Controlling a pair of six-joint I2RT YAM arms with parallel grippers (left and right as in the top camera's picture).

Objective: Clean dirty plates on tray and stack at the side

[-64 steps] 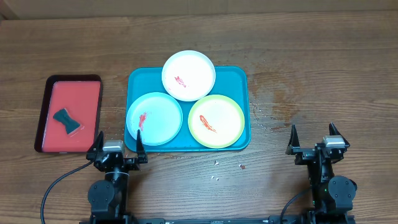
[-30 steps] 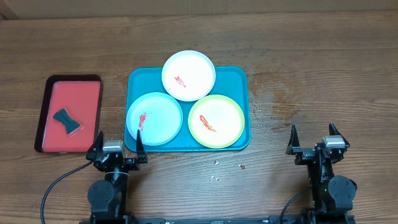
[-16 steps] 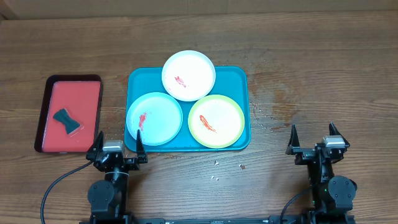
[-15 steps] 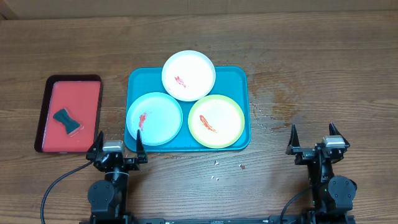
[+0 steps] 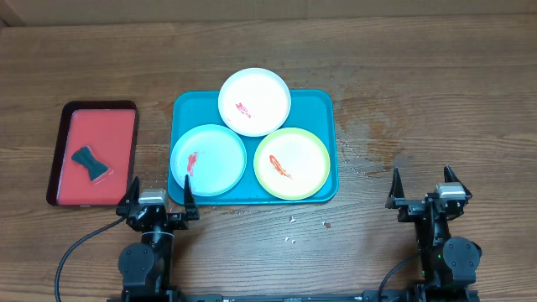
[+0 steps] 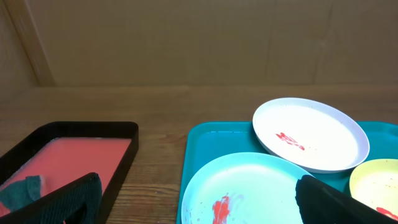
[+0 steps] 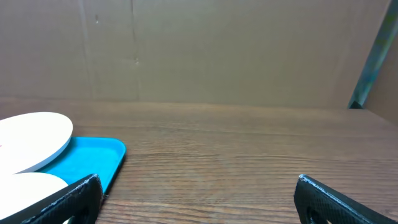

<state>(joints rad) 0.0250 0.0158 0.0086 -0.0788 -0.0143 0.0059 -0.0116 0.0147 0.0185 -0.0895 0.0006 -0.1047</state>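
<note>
The teal tray (image 5: 323,109) lies mid-table and holds three plates, each with a red smear: white (image 5: 254,101) at the back, light blue (image 5: 208,159) front left, yellow-green (image 5: 291,163) front right. My left gripper (image 5: 158,200) is open and empty at the tray's front left corner. In the left wrist view the light blue plate (image 6: 249,190) lies between my spread fingers, with the white plate (image 6: 310,133) behind. My right gripper (image 5: 424,189) is open and empty over bare wood right of the tray. The right wrist view shows the tray's corner (image 7: 102,155).
A smaller red tray (image 5: 94,151) with a dark rim lies left of the teal tray and holds a dark teal bow-shaped sponge (image 5: 89,162). Small crumbs (image 5: 292,220) lie on the wood in front of the teal tray. A cardboard wall stands behind the table.
</note>
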